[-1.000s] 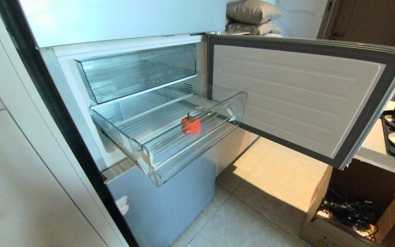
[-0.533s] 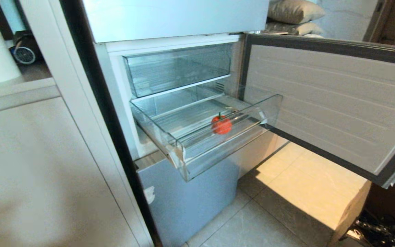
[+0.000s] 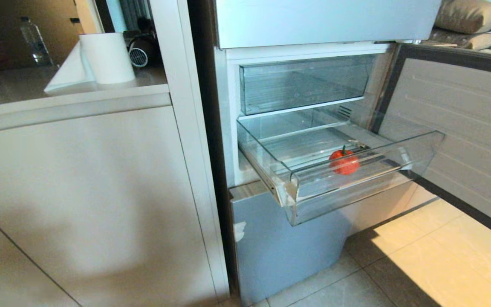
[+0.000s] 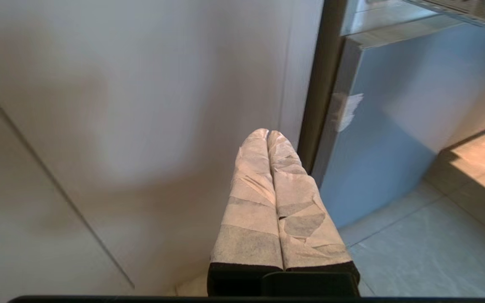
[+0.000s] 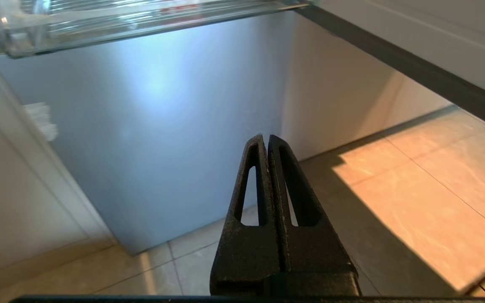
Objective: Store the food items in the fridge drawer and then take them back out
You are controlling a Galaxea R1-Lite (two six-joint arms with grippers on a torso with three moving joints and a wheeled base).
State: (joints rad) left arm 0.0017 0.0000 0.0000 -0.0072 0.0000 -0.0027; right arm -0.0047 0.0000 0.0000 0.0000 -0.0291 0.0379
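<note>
Scene: small round red-orange fruit [image 3: 344,162] lies in pulled-out clear plastic fridge drawer [image 3: 356,187], at 3 o'clock in head view | left claw [image 4: 267,136] clenched, empty | right claw [image 5: 265,141] clenched, empty, below drawer, judged nearer; fruit above both.

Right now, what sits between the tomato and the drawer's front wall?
Nothing: bare ribbed floor between tomato and drawer front, seen in the head view.

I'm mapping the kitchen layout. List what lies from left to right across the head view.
Water bottle → paper towel roll → small fan → white cabinet panel → pulled-out fridge drawer holding the tomato → open fridge door.
</note>
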